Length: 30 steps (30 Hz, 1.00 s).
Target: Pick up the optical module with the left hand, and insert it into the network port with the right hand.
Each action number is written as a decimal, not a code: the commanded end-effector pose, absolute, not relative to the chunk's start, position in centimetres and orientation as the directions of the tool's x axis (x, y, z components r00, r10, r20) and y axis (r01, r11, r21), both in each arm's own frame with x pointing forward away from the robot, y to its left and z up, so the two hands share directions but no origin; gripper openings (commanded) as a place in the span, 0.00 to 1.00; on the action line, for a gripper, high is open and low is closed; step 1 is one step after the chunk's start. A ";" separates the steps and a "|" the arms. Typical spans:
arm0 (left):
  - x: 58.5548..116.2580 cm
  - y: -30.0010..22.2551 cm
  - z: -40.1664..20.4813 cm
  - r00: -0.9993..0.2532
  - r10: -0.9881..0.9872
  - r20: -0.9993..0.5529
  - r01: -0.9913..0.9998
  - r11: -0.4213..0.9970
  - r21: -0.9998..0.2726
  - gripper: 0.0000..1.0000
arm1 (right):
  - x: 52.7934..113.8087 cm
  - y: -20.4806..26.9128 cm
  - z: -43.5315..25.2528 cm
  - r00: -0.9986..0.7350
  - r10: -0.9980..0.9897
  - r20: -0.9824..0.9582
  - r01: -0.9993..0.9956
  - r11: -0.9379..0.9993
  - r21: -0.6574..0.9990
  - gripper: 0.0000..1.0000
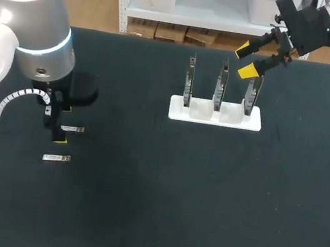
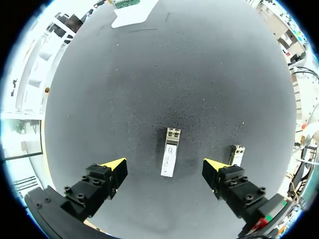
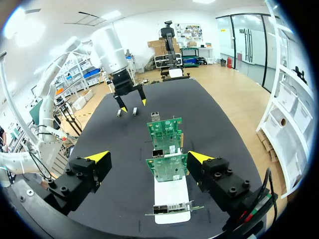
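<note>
Optical module [image 2: 169, 159] lies flat on the table [image 1: 154, 223] at nine o'clock, between the left gripper [image 2: 164, 165] and its spread fingers, neither touching it. Only the left wrist view shows that gap, plus a second module [image 2: 236, 154] just outside one finger. Right gripper [image 1: 246, 60], fingers apart and empty, hangs above the card stand [image 1: 215, 116] at one o'clock.

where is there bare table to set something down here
Bare: the table's near half in front of the white card stand, and the stretch between stand and the two optical modules. Crowded: around the modules under the left gripper, and at the stand near the right gripper.
</note>
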<state>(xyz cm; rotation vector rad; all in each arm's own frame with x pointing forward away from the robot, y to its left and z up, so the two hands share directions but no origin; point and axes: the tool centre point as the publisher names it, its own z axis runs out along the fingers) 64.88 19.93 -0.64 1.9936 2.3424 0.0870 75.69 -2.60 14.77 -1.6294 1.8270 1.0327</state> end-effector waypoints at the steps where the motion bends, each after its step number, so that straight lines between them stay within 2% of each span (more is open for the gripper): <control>1: 65.3 19.8 -0.7 -0.162 0.987 -0.003 0.984 0.162 0.070 1.00 | 75.8 -2.6 14.8 -0.176 -0.614 -0.769 -0.976 0.004 0.220 1.00; 30: 65.3 19.9 -1.3 -0.182 0.983 0.006 0.983 0.182 0.014 1.00 | 75.8 -2.6 14.8 -0.176 -0.614 -0.769 -0.976 0.004 0.220 1.00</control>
